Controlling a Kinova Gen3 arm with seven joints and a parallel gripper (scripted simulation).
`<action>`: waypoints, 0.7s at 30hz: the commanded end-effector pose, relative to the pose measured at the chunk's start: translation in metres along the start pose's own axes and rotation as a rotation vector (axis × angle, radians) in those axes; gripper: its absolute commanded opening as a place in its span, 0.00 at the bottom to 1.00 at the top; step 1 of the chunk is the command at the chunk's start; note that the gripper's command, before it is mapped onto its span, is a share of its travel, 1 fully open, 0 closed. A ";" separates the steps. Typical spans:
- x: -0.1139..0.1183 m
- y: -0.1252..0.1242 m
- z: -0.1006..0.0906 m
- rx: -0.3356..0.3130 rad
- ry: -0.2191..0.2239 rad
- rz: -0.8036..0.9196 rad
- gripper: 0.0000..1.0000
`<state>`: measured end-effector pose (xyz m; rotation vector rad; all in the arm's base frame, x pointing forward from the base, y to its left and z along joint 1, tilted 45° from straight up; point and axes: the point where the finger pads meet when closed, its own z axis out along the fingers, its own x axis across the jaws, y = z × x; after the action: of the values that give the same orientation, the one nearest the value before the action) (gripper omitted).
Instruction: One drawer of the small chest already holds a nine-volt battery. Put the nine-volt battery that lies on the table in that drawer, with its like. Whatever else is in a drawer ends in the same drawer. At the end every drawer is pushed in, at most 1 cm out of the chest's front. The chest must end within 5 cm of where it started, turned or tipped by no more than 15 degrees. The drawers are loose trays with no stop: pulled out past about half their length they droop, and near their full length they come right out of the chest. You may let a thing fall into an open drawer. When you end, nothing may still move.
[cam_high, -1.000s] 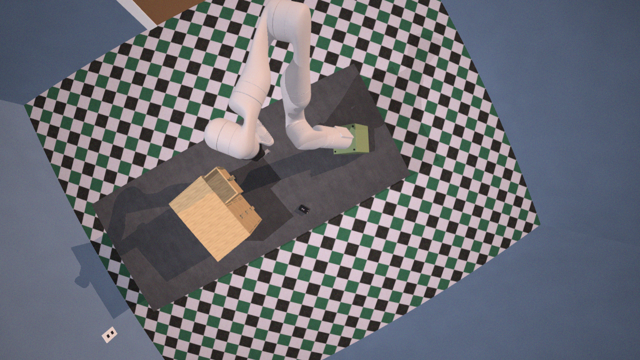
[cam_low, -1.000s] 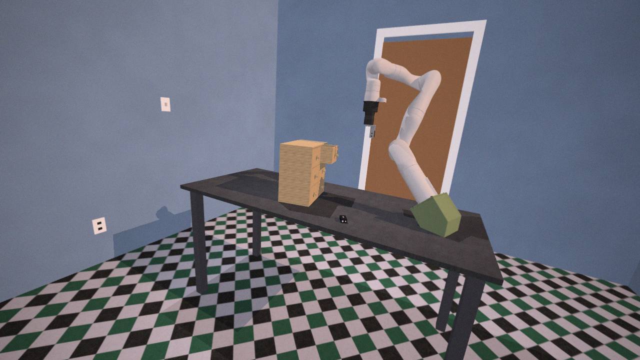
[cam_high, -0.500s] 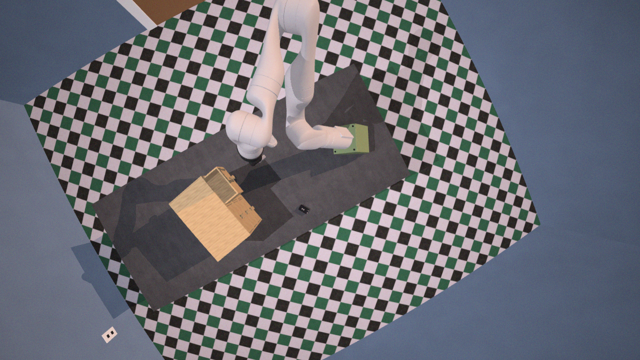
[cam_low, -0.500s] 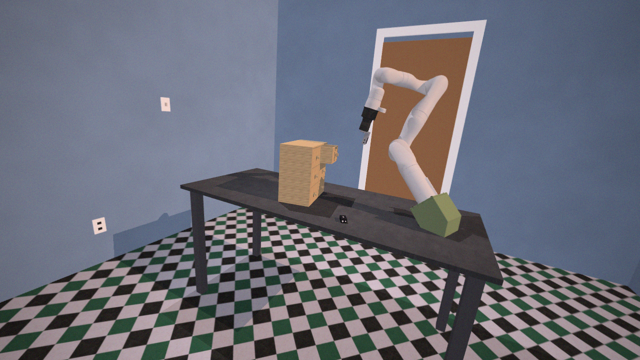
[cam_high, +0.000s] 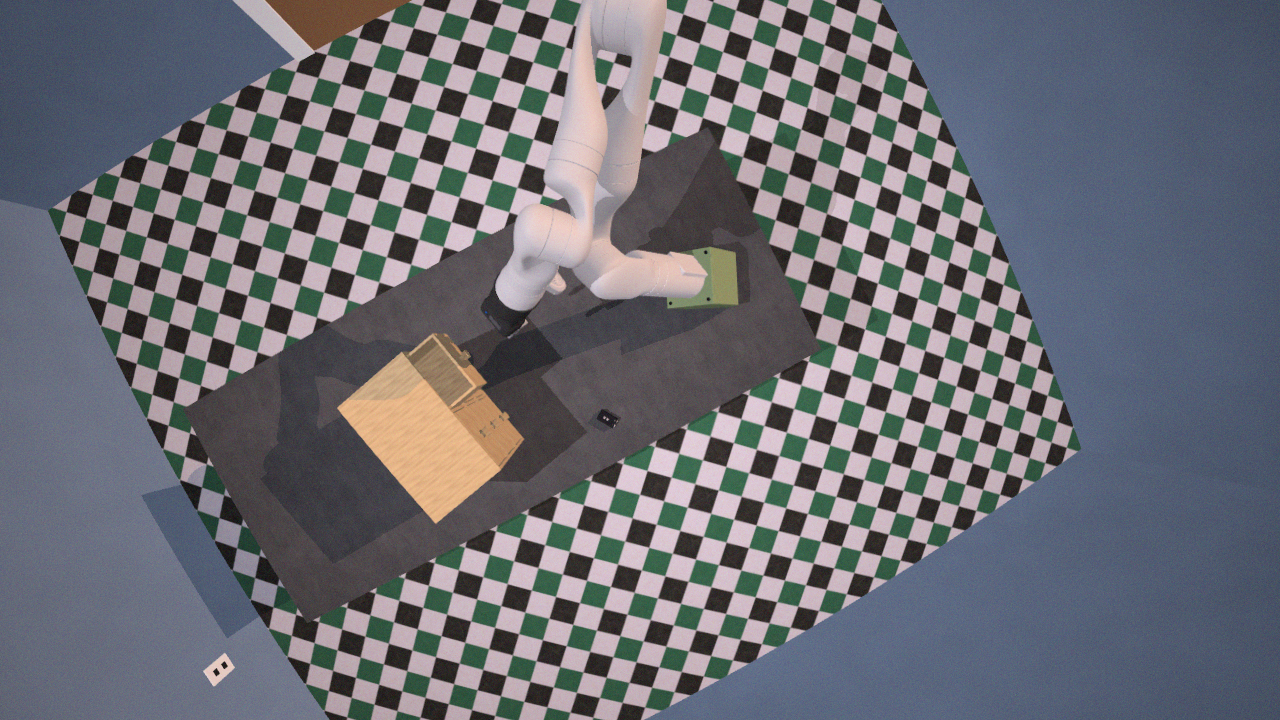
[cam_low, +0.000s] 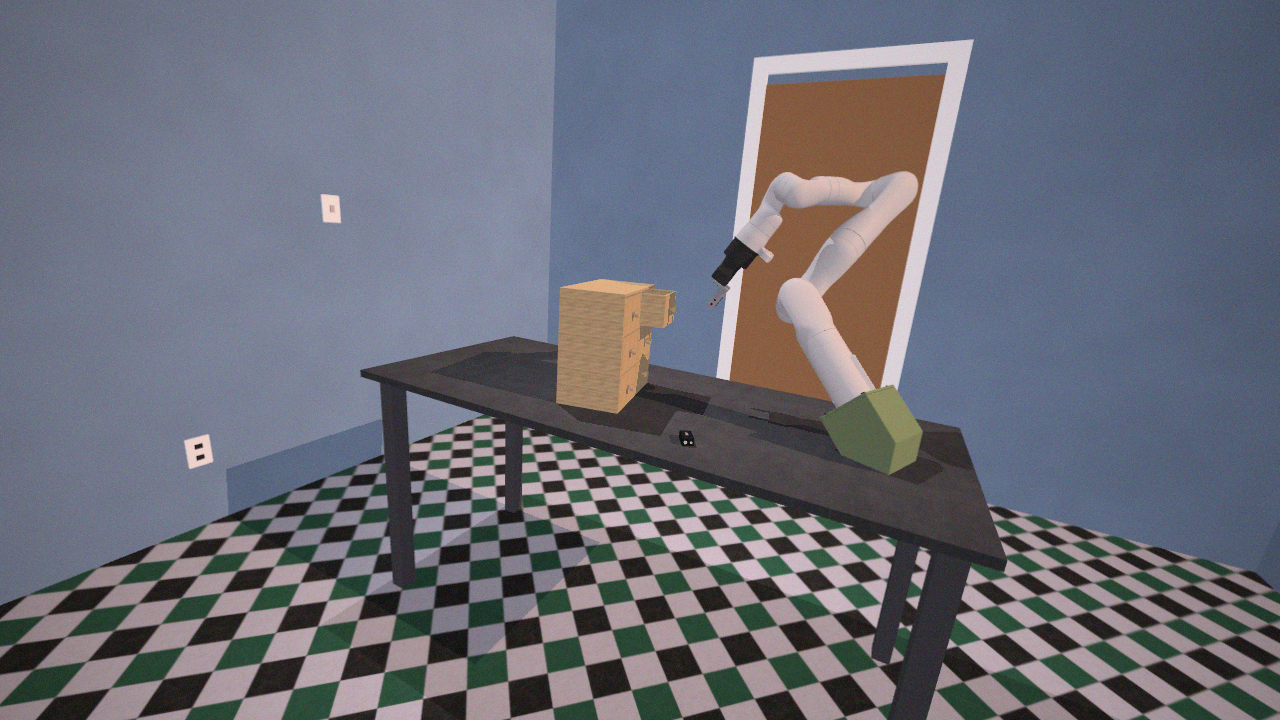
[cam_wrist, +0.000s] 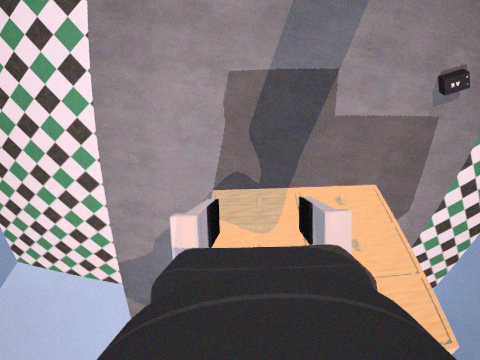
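The nine-volt battery (cam_high: 607, 418) (cam_low: 686, 437) (cam_wrist: 454, 82) is a small, black, rectangular block with crisp edges. It lies on the table (cam_high: 716, 344) (cam_low: 805, 483) (cam_wrist: 165, 75), to the right of the chest in the top view and well apart from it. Pale lettering reading "9 V" marks one face in the wrist view, and two small light dots mark an adjoining end.

The chest (cam_high: 420, 438) (cam_low: 590, 344) (cam_wrist: 400, 295) is an upright, box-shaped body of light wood with fine, straight grain, its front divided by thin seams and fitted with small knobs. One upper drawer (cam_high: 446, 368) (cam_low: 659, 307) (cam_wrist: 250, 200) stands pulled out, an open-topped rectangular tray of the same wood; whether anything lies in it cannot be told.

The tool (cam_high: 512, 334) (cam_low: 716, 296) (cam_wrist: 259, 215), tilted and above the table near the open drawer, has its two fingers spread apart, with nothing between them. The fingers are pale and smooth-sided, with flat black inner pads; the housing behind is matt black and rounded.

The arm (cam_high: 572, 161) (cam_low: 841, 250) consists of smooth white tubular links. Its base (cam_high: 725, 291) (cam_low: 904, 447) is a green, flat-faced block. The table has a dark grey, faintly mottled top and square-edged legs.

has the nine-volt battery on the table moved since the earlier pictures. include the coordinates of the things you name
No. In the top and exterior views the nine-volt battery (cam_high: 607, 418) (cam_low: 686, 437) (cam_wrist: 454, 82) lies at the same spot on the table (cam_high: 716, 358) (cam_low: 760, 456) (cam_wrist: 165, 60), same distance from the chest (cam_high: 425, 434) (cam_low: 590, 349) (cam_wrist: 400, 260).
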<state>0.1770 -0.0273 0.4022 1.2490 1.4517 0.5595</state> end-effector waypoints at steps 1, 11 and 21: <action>-0.001 -0.002 0.004 -0.030 -0.002 0.001 1.00; -0.001 -0.002 0.007 -0.048 -0.001 0.001 0.67; -0.001 -0.002 0.007 -0.048 -0.001 0.001 0.67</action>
<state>0.1823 -0.0314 0.3986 1.2133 1.4291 0.5899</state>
